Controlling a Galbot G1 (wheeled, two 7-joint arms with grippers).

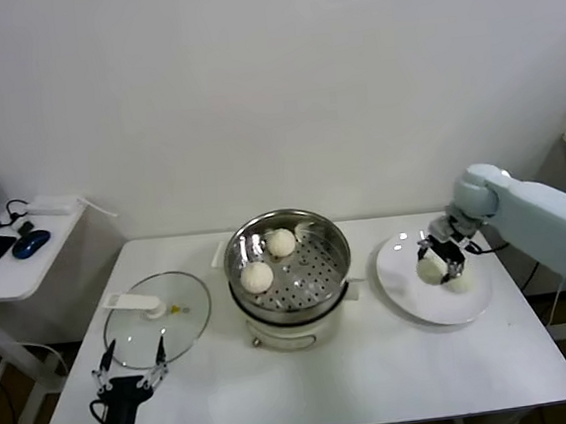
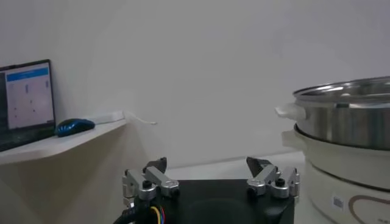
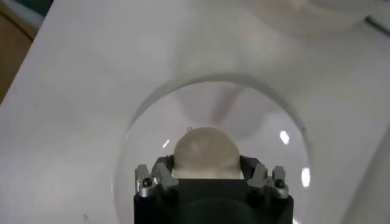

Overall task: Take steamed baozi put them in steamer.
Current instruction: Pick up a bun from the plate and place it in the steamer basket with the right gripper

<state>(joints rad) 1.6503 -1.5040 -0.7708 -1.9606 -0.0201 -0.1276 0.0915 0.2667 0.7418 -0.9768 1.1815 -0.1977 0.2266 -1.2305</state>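
The steamer (image 1: pixel 335 242) stands mid-table on its white pot base, and two steamed baozi (image 1: pixel 281 242) (image 1: pixel 257 277) lie on its perforated floor. To its right, my right gripper (image 1: pixel 438 263) is down over the white plate (image 1: pixel 409 295). It is shut on a cream baozi (image 3: pixel 206 152), with a finger pressed against each side. In the right wrist view my right gripper (image 3: pixel 207 167) holds that bun just over the plate (image 3: pixel 152 122). A second bun (image 1: pixel 458 281) lies on the plate right beside the held one. My left gripper (image 1: pixel 130 369) is parked open at the table's front left.
The glass lid (image 1: pixel 158 317) with a white handle lies flat left of the steamer, just beyond my left gripper (image 2: pixel 210 167). The steamer wall (image 2: pixel 347 122) shows in the left wrist view. A side table with a mouse (image 1: pixel 30 244) stands off to the left.
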